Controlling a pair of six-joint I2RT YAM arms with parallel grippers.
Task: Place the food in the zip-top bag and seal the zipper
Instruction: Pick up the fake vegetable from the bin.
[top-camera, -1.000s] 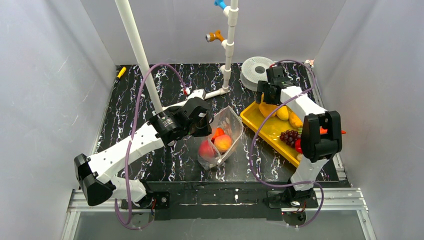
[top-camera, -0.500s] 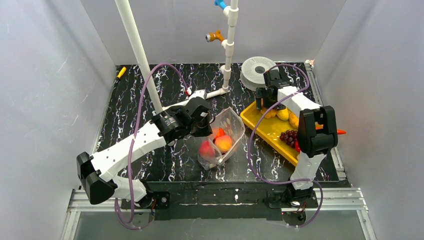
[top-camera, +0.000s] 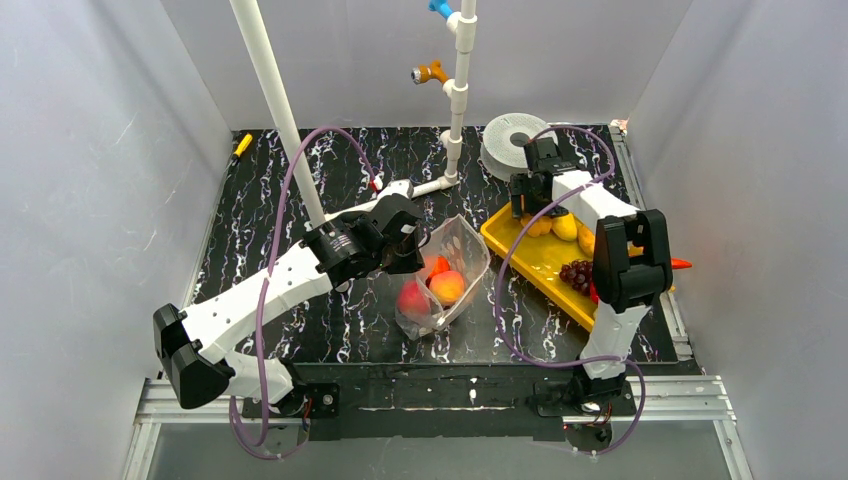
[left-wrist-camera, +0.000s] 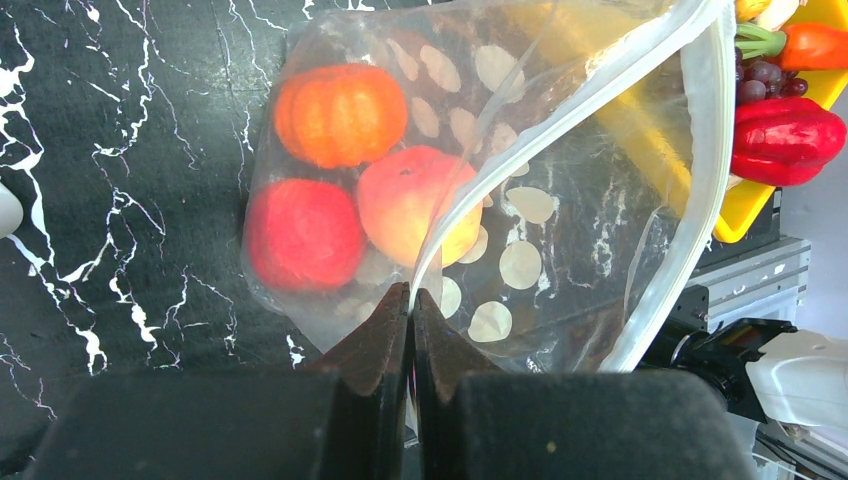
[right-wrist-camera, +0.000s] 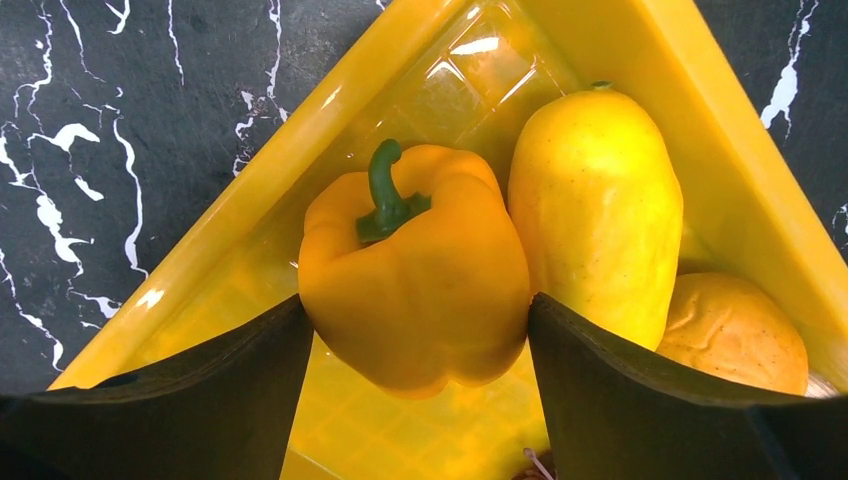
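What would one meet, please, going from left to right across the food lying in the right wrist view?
yellow bell pepper → smooth yellow oval fruit → dimpled orange-yellow fruit

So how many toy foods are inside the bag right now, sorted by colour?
Inside the bag:
orange toy: 1
red toy: 1
yellow-pink peach: 1
Total: 3
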